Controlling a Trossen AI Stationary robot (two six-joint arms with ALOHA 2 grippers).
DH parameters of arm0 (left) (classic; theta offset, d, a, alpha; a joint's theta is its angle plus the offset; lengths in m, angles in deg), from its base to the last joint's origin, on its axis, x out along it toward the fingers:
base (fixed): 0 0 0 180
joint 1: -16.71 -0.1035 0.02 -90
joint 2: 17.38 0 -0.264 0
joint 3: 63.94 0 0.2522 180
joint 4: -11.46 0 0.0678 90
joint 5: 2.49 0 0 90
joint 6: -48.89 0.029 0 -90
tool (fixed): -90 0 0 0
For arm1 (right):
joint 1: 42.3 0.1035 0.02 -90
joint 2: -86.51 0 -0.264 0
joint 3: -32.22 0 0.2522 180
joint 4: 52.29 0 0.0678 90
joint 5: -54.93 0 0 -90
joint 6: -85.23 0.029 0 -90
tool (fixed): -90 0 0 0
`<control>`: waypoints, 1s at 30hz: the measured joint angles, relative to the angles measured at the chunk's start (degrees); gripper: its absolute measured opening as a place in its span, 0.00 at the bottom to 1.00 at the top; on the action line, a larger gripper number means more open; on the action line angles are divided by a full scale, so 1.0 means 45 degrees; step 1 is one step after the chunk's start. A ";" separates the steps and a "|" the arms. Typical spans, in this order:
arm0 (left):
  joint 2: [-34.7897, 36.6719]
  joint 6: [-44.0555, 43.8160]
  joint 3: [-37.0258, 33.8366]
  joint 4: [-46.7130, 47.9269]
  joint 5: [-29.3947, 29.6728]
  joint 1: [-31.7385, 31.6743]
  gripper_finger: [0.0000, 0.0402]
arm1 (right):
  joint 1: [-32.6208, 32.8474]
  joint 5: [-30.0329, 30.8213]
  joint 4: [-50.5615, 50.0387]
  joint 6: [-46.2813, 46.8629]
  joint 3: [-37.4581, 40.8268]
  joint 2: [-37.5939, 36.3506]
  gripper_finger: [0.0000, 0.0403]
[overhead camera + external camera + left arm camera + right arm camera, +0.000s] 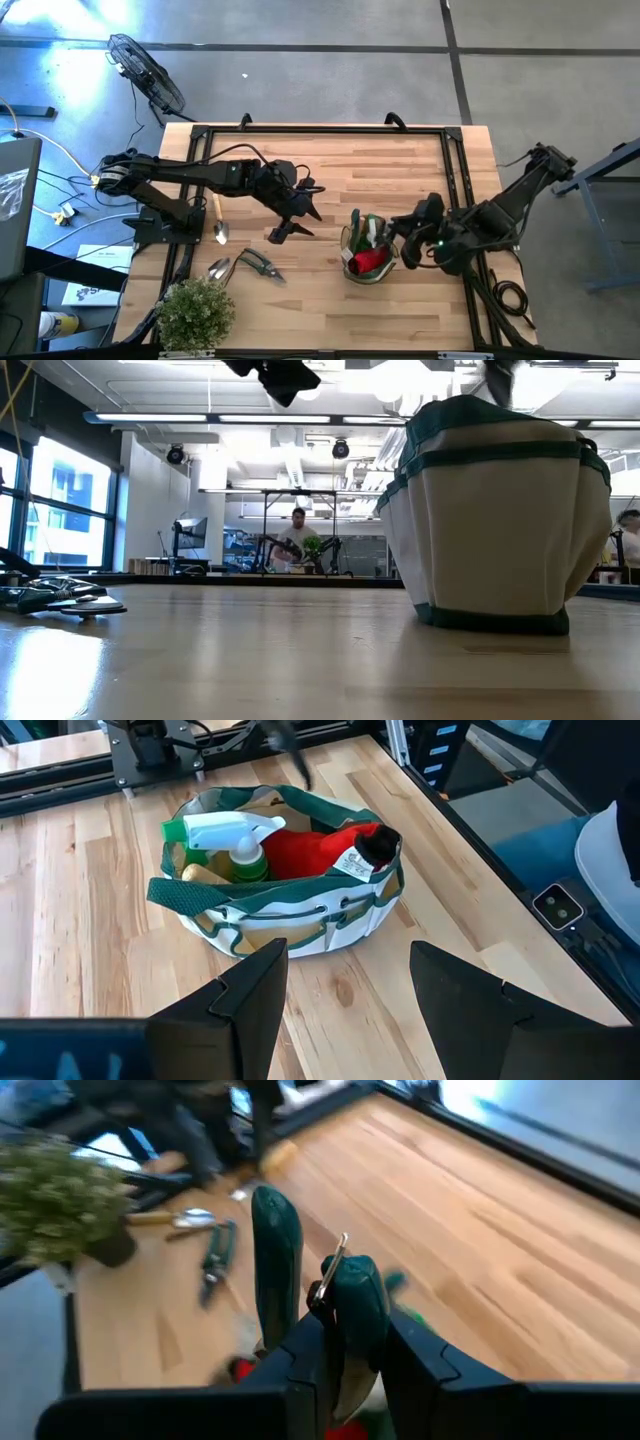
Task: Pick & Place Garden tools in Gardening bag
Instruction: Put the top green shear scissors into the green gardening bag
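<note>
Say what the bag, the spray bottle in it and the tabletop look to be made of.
Gardening bag: soft woven fabric, pale body with dark green trim; its sides sag and fold. Spray bottle: likely plastic, a smooth white trigger head on a green body. Table: wood, light butcher-block strips with visible grain and a slight sheen.

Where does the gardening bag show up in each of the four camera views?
High view: gardening bag sits right of centre, about midway between the table's front and back edges.
Low view: bag fills the right side, standing on the table.
Left wrist view: bag upper middle, mouth open.
Right wrist view: bag partly shows at the bottom, behind a green-handled tool pinched in the right end effector.
Shared landmark: green spray bottle in the bag, also in the high view.
</note>
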 joint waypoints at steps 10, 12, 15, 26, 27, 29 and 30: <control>0.0000 0.0000 0.0000 0.0037 0.0048 0.0000 0.51 | -0.0208 0.0260 -0.2137 0.2091 0.0000 0.0038 0.13; 0.0000 0.0000 0.0000 0.0084 0.0146 0.0000 0.51 | -0.0442 0.0259 -0.2341 0.2077 0.0000 0.0107 0.13; 0.0000 0.0000 -0.0002 0.0168 0.0154 0.0000 0.51 | -0.0831 0.0246 -0.2835 0.2194 0.0000 0.0239 0.13; 0.0000 -0.0001 -0.0001 0.0471 0.0389 0.0000 0.51 | -0.1995 0.0089 -0.3068 0.1823 0.0000 0.1318 0.13; 0.0000 -0.0005 -0.0005 0.0467 0.0392 0.0000 0.51 | -0.2056 0.0084 -0.3063 0.1781 0.0000 0.1402 0.13; 0.0000 0.0009 -0.0005 0.0470 0.0393 0.0000 0.51 | -0.2194 0.0084 -0.3008 0.1705 0.0000 0.1547 0.13; 0.0000 0.0010 -0.0004 0.0466 0.0393 0.0000 0.51 | -0.2246 0.0092 -0.2977 0.1690 0.0000 0.1587 0.13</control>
